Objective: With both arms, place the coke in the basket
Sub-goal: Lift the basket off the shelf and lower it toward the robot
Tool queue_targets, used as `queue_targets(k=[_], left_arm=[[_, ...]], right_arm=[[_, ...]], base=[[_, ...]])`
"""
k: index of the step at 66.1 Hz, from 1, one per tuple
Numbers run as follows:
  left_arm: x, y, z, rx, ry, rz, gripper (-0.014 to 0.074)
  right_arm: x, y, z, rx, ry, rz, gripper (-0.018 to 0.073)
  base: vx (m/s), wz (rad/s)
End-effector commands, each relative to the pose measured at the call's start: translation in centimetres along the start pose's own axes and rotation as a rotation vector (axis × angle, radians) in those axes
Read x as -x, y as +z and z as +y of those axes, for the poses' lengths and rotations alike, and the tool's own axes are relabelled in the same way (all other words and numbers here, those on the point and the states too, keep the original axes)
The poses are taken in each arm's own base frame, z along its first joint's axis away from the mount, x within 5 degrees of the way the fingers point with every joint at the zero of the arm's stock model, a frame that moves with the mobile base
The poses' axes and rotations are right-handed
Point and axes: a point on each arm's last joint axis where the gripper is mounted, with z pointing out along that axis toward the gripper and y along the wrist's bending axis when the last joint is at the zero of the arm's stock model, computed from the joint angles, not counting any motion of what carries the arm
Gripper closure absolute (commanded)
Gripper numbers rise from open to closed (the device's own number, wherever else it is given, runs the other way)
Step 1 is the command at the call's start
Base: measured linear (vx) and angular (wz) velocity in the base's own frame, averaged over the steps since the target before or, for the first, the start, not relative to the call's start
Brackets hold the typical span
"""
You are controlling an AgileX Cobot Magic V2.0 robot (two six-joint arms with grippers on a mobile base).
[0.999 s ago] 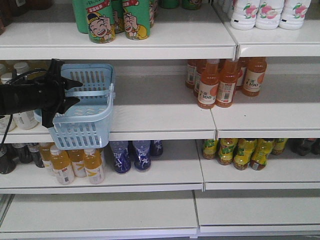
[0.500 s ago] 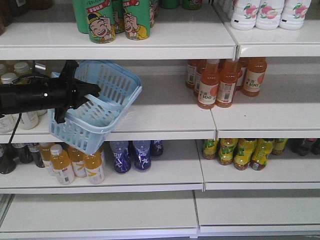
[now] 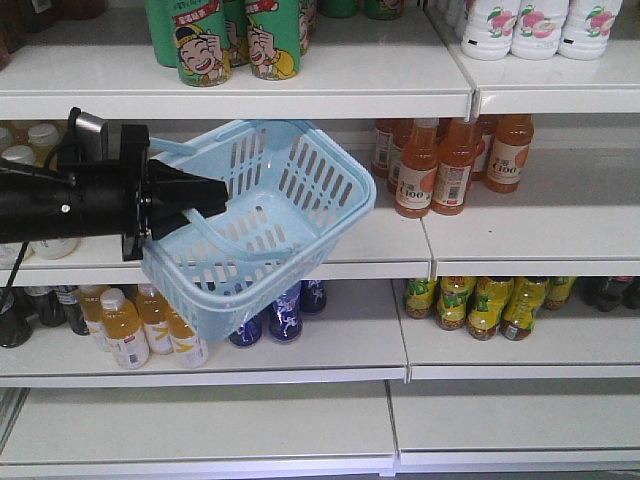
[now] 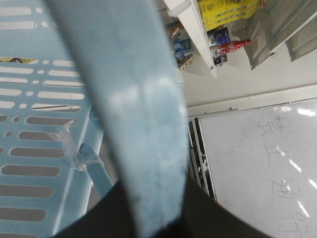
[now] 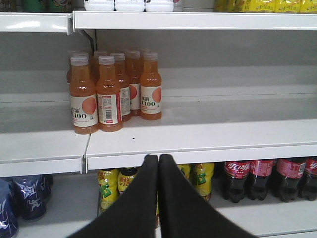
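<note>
The left pincer, reaching in from the left of the frame, is clamped on a handle of the pale blue basket, which hangs tilted in front of the middle shelf, left of centre. The right pincer, its fingers pressed together, faces a cluster of orange juice bottles. The coke, dark bottles with red labels, sits on a lower shelf at the lower right of the right wrist view.

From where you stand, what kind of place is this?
Probably a supermarket aisle, or a mock-up of one: white tiered shelves stocked with rows of orange drink bottles, plus a pale blue shopping basket.
</note>
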Motion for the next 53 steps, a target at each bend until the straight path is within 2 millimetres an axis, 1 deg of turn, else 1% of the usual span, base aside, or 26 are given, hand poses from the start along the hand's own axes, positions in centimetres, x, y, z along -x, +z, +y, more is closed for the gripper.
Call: queue_targets(k=[1,5,11,22,29,35,43,48,53], left_arm=[[-2.8,-0.8,-3.9,-0.165,0.067,0.037,0.0604],[-4.6,-0.9,-3.7,-0.157,0.060,0.062,0.0604],[-6.8,-0.9,-2.7,-0.111,0.073,0.124,0.0604],[-10.3,-1.2,-0.7,-0.005,0.079,0.252,0.0604],[-12.4,-1.5,0.0,0.011,0.079,0.295,0.0604],[-13.9,-1.8,0.5,0.013,0.090,0.318,0.0604],[-16.2,-2.4,2.0,0.027,0.085,0.354,0.0604],[-17.2,-2.7,2.8,0.024,0.074,0.354,0.0604],[-17.6,-2.8,3.3,0.004,0.067,0.329,0.0604]], right_arm=[[0.4,-0.1,0.0,-0.008,-0.011,-0.072,0.0569],[0.4,-0.1,0.0,-0.008,-0.011,-0.072,0.0569],[0.4,-0.1,0.0,-0.008,-0.011,-0.072,0.0569],[0.4,-0.1,0.0,-0.008,-0.011,-0.072,0.0569],[0.4,-0.1,0.0,-0.008,-0.011,-0.072,0.0569],[0.4,-0.1,0.0,-0.008,-0.011,-0.072,0.0569],[0.4,-0.1,0.0,-0.008,-0.011,-0.072,0.0569],[0.4,-0.1,0.0,-0.008,-0.011,-0.072,0.0569],[0.4,-0.1,0.0,-0.008,-0.011,-0.072,0.0569]], base=[[0.00,0.00],[0.00,0.00],[0.00,0.00],[0.00,0.00],[0.00,0.00],[0.00,0.00],[0.00,0.00],[0.00,0.00],[0.00,0.00]])
